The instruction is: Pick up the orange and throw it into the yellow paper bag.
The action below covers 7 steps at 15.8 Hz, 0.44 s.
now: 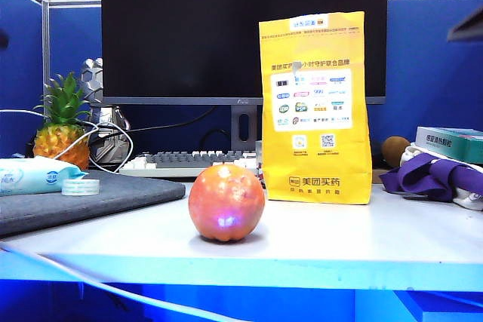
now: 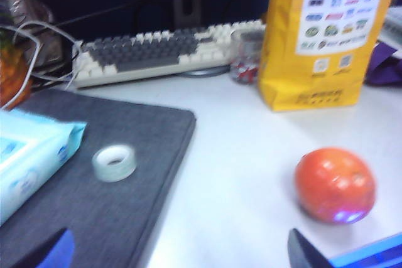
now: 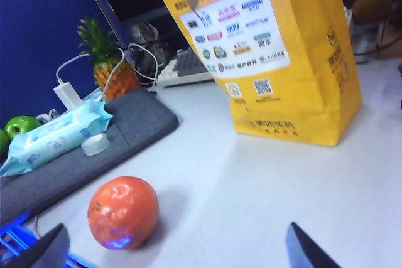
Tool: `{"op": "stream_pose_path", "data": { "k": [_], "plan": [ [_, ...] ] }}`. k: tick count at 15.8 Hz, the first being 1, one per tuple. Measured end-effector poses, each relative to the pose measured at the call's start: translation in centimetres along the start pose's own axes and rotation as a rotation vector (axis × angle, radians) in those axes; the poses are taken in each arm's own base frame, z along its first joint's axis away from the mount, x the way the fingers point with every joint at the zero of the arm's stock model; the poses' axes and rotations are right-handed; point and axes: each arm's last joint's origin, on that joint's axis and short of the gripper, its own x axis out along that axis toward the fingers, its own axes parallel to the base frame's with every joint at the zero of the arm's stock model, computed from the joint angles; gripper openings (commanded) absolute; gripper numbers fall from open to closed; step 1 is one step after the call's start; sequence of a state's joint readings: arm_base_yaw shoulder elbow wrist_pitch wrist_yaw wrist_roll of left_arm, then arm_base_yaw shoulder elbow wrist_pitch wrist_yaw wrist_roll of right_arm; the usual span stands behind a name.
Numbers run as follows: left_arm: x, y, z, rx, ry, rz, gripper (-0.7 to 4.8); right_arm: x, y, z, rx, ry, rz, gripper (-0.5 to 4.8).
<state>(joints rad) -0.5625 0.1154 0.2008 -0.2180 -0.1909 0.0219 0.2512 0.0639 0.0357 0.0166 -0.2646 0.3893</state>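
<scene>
The orange sits on the white table near the front edge, wider than tall, long axis level, free of both grippers. Yellow paper bag stands upright just behind it to the right, printed face fwd. Left gripper and right gripper both spread wide, empty, above the table; only 2 fingertips of each show.

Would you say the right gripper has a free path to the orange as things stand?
Probably yes. The right gripper is open, and the orange sits alone on bare table; the bag stands well behind it, and nothing lies between.
</scene>
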Motion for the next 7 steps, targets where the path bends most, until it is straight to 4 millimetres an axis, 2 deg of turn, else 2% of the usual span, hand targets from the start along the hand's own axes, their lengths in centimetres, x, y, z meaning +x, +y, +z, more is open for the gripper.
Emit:
{"op": "stream_pose_path", "data": {
  "k": [2,7],
  "plan": [
    [0.14,0.05,-0.65,0.007,0.036,0.030,4.79,0.06,-0.19,-0.41,0.004,0.015,-0.007,4.79],
    [0.14,0.05,-0.71,-0.020,0.039,0.031,4.79,0.07,-0.24,-0.54,0.007,0.025,-0.010,4.79]
  ]
}}
